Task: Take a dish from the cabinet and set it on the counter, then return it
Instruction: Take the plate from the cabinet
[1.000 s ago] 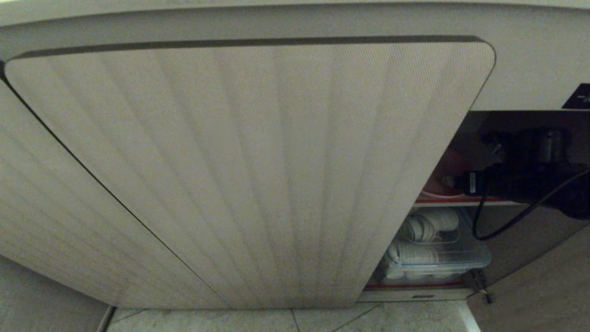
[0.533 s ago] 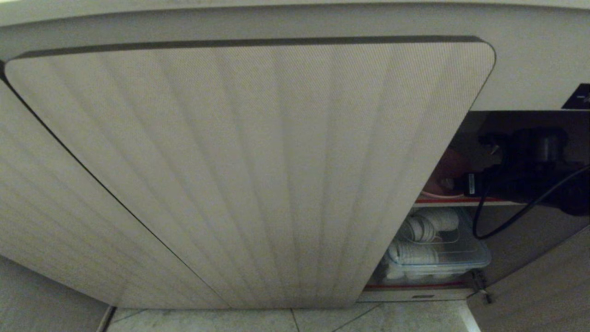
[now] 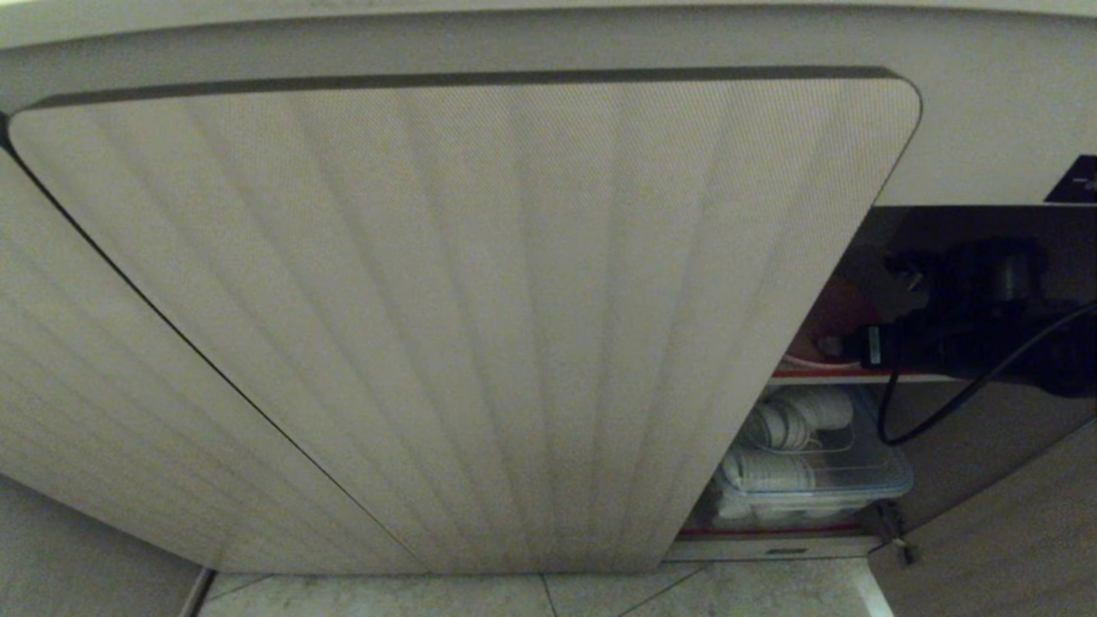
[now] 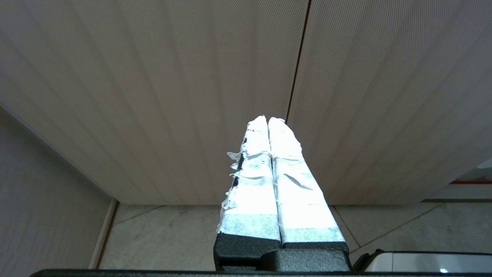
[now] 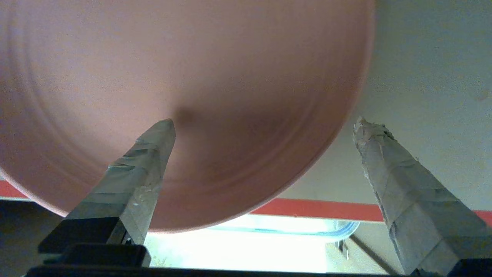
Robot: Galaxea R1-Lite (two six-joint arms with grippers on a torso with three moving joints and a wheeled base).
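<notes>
The cabinet (image 3: pixel 986 154) stands open at its right compartment. On its red-edged shelf (image 3: pixel 823 374) lies the pink dish (image 3: pixel 810 350), mostly hidden behind the closed door. My right arm reaches into that opening. In the right wrist view the dish (image 5: pixel 192 77) fills the upper part, its rim hanging over the shelf's red edge (image 5: pixel 326 209). My right gripper (image 5: pixel 264 125) is open: one finger (image 5: pixel 146 165) lies over the dish's face, the other (image 5: pixel 392 169) stands off beside its rim. My left gripper (image 4: pixel 269 118) is shut and parked before the closed doors. The counter's top is out of view.
The closed fluted door (image 3: pixel 471 326) covers the middle of the cabinet. A clear lidded box (image 3: pixel 814 467) of white dishes sits on the lower shelf, right under the dish. A black cable (image 3: pixel 934 420) loops from my right arm. The open door (image 3: pixel 1011 531) stands at right over the tiled floor (image 3: pixel 600 596).
My right wrist has tipped slightly inside the cabinet opening, jaws still wide. The dish and the left arm have not moved.
</notes>
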